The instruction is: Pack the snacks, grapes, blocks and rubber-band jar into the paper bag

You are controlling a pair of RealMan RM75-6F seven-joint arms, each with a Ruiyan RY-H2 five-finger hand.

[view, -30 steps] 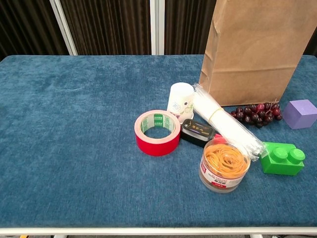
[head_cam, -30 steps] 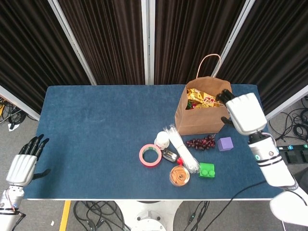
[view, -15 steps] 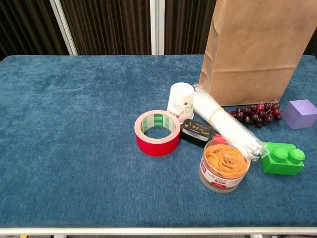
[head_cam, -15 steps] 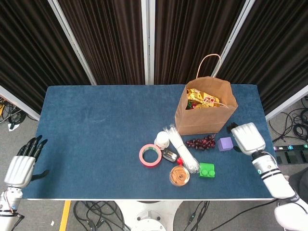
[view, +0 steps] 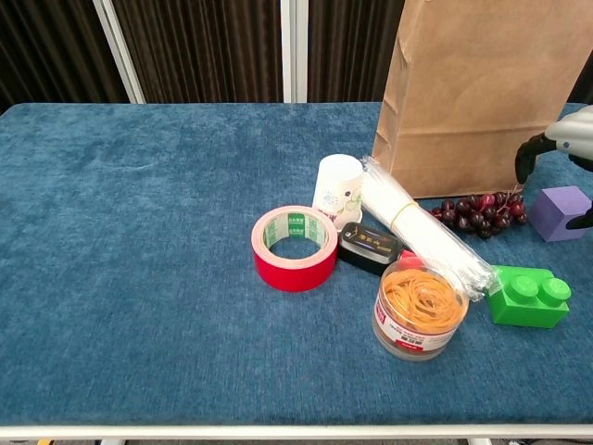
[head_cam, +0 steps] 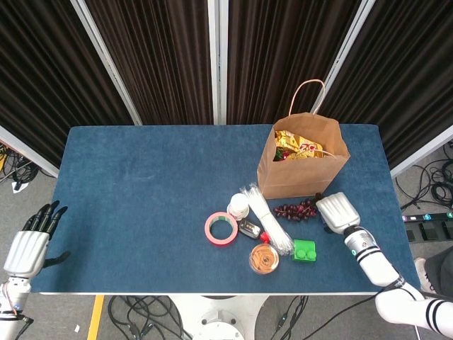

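1. A brown paper bag with a looped handle [head_cam: 303,159] stands upright on the blue-covered table [head_cam: 141,212], right of centre in the head view, with yellow snack packets [head_cam: 297,146] showing in its open top.
2. The robot's right hand [head_cam: 337,212] hovers over the small purple cube block [view: 561,212] at lower right, just below the bag; in the chest view its dark fingers [view: 528,156] curve down on either side of the cube, and whether they touch it cannot be told.
3. A bunch of dark red grapes [head_cam: 296,210] lies at the foot of the bag, just left of the hand.
4. The green studded building block [head_cam: 304,250] sits below the grapes, near the table's front edge.
5. A clear round jar of orange rubber bands [view: 418,307] stands left of the green block, beside a long clear-wrapped white bundle [view: 422,228].
6. A red roll of tape [view: 295,247], a white paper cup [view: 337,190] and a small dark tin [view: 369,246] cluster at centre.
7. The left hand [head_cam: 30,241] hangs off the table's lower-left edge, fingers apart, holding nothing.
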